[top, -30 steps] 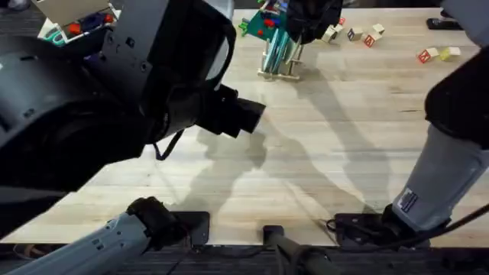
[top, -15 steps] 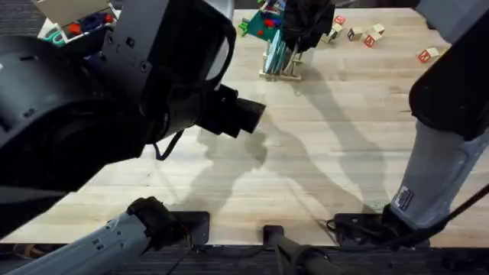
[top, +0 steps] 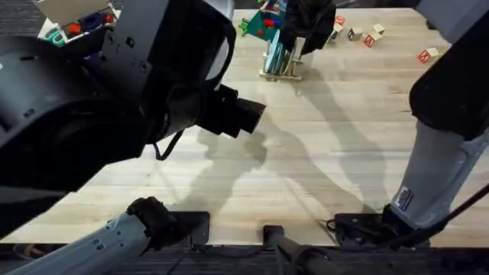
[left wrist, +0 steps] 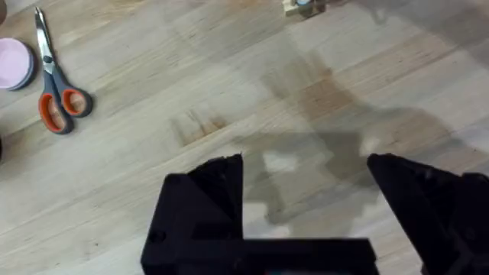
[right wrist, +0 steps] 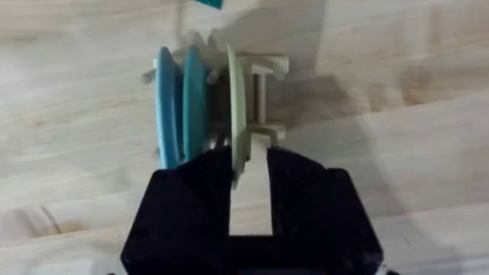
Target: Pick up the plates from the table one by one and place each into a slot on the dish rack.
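The right end effector (right wrist: 248,164) sits directly over the dish rack (right wrist: 263,99), its two black fingers set a narrow gap apart with the edge of the pale cream-yellow plate (right wrist: 237,114) between them; whether the fingers press on the plate cannot be told. That plate stands on edge in a slot of the rack, and just beside it two blue plates (right wrist: 179,103) stand on edge in neighbouring slots. In the overhead view the same end effector (top: 306,30) hangs above the rack (top: 281,65) at the far side of the wooden surface (top: 328,153), with a green toy-brick build (top: 260,23) just behind it. The left end effector (left wrist: 306,179) hovers above bare surface with its fingers spread wide and nothing between them. Orange-handled scissors (left wrist: 57,88) and a pink lid (left wrist: 15,63) lie well apart from it.
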Robot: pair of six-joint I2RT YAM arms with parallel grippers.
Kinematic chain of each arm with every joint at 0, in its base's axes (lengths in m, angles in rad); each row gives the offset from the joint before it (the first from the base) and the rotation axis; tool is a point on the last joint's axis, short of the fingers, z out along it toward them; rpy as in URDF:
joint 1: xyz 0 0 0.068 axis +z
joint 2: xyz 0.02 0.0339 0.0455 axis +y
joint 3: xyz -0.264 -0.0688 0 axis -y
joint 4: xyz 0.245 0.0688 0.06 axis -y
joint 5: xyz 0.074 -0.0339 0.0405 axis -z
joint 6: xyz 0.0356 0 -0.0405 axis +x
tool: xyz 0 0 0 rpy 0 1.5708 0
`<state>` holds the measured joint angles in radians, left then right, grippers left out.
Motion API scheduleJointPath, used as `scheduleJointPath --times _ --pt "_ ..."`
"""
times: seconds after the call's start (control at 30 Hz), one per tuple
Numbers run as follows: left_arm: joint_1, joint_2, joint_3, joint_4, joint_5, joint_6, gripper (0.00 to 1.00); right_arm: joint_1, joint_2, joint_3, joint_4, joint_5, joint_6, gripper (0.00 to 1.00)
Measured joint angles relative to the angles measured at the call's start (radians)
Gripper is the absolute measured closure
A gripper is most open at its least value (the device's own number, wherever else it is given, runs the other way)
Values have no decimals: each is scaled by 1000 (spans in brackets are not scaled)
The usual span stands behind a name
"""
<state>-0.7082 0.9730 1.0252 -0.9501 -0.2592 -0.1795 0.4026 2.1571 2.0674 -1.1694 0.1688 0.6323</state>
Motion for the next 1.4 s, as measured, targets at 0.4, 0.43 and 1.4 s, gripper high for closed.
scheduleJointPath --times 0.4,0.43,1.4 --pt "0 0 0 0 0 0 8 0 -89 127 -131 0 -61 149" --pt "0 0 0 0 0 0 7 0 -110 139 -146 0 -81 42" --pt "0 0 0 0 0 -13 7 0 -482 -82 -347 3 -379 6"
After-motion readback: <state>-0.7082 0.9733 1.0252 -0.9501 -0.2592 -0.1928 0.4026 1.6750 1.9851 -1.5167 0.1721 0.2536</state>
